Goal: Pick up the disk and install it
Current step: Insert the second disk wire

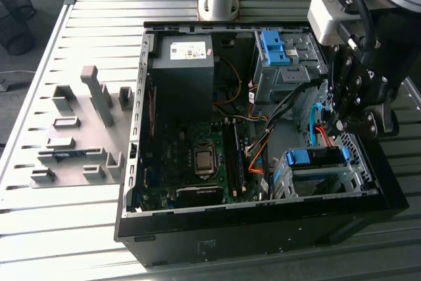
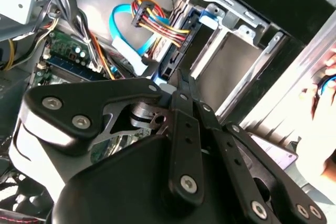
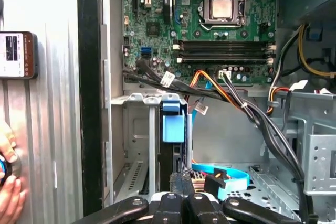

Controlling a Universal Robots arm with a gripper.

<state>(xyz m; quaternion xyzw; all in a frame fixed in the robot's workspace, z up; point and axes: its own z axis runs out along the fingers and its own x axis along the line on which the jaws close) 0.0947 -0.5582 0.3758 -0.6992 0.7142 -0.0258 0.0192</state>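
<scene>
While the hand (image 1: 347,123) hangs over the case's drive cage (image 1: 316,176) in the exterior view, the disk (image 1: 316,158) sits edge-up in it. In the first wrist view the disk (image 3: 174,135) stands slotted; the hand's fingers look clenched, gripping nothing, hanging clear of the disk.

An open computer case (image 1: 263,228) lies on the tabletop (image 1: 59,228). Inside it, the big board (image 1: 197,162) lies flat on the bottom. A box (image 1: 183,64) sits at the far end, above the board. On the exterior view's right, a drive cage (image 1: 283,64) stands at the far side and another cage (image 1: 316,176) stands at the near side. The disk (image 1: 316,158) sits in the near cage. The gripper (image 1: 348,123) hangs just above that cage, close to the disk. Cables (image 1: 263,136) run between the two cages and the board. On the exterior view's left, small blocks (image 1: 72,143) stand on the tabletop, beside the case.
</scene>
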